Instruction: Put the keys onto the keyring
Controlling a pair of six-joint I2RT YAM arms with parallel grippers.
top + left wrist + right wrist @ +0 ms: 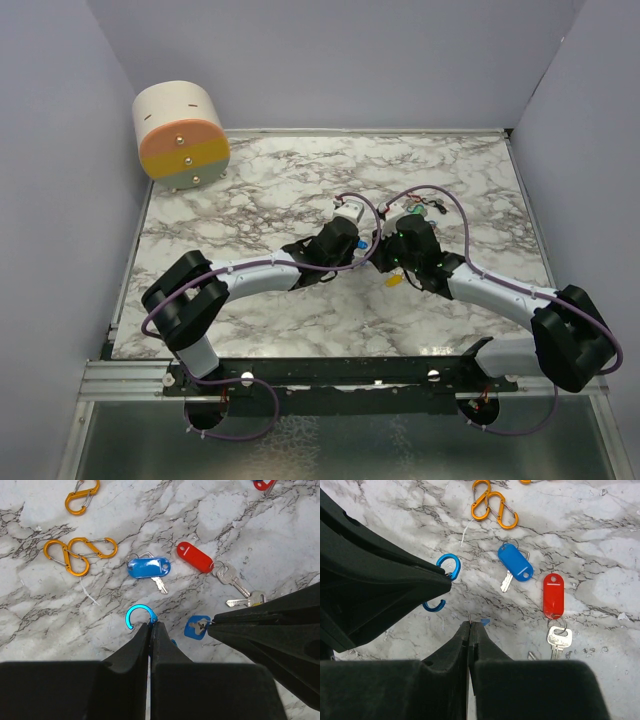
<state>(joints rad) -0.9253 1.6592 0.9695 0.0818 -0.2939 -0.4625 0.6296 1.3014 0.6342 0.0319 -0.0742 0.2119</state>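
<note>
My left gripper is shut on a blue figure-eight keyring, whose open upper loop sticks out past the fingertips. My right gripper is shut on the thin wire ring of a small key with a blue head. That key hangs just right of the keyring, a short gap apart. In the right wrist view the keyring shows at the tip of the left fingers. On the marble lie a key with a blue tag and a red tag with silver keys.
Orange figure-eight clips lie left of the blue tag and another sits farther back. A red piece is at the far right edge. A yellow item lies under the arms. A pastel round box stands at the back left.
</note>
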